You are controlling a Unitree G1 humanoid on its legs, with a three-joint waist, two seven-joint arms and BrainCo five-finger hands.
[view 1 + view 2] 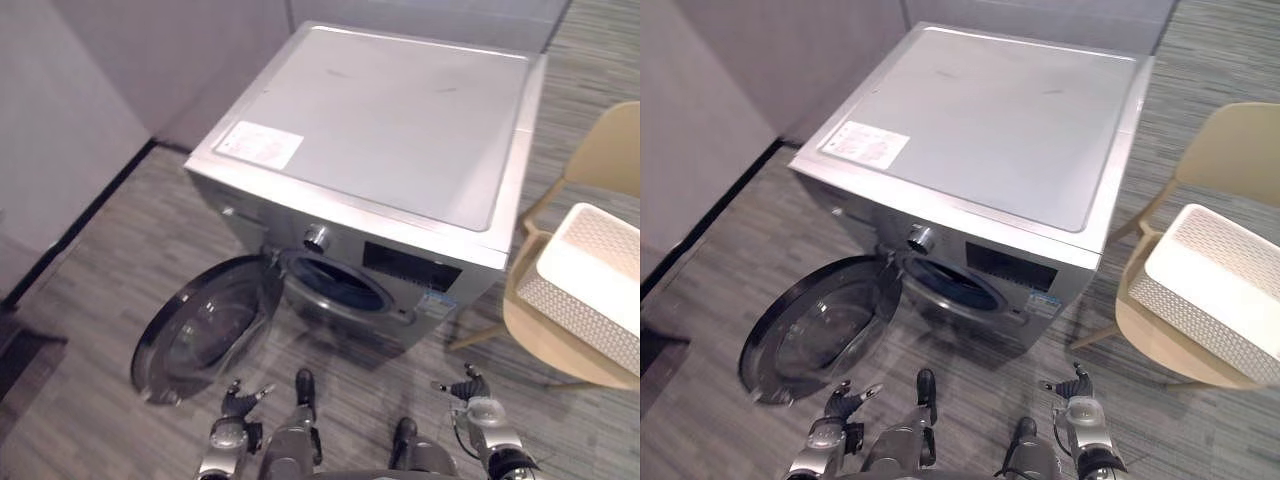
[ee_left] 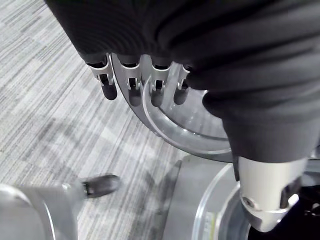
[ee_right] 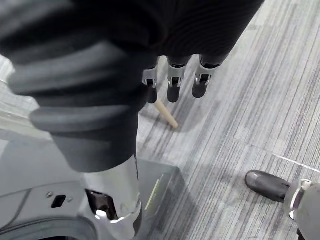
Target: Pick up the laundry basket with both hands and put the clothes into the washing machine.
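Before the washing machine (image 1: 380,130), holding left robot hand (image 1: 238,402) and right robot hand (image 1: 470,392) low, fingers relaxed and empty, well apart from laundry basket (image 1: 590,272) on chair (image 1: 610,150).

A plain indoor room is shown, more like an office or a test room than a home. A silver washing machine (image 1: 400,130) is placed free on the floor (image 1: 100,300), which is covered with grey striped carpet. Its round door (image 1: 205,325) is swung open. Plain grey walls (image 1: 70,120) with a dark base strip are seen behind it. A beige chair (image 1: 610,150) is set beside the machine, and a white laundry basket (image 1: 590,275) is put on its seat.
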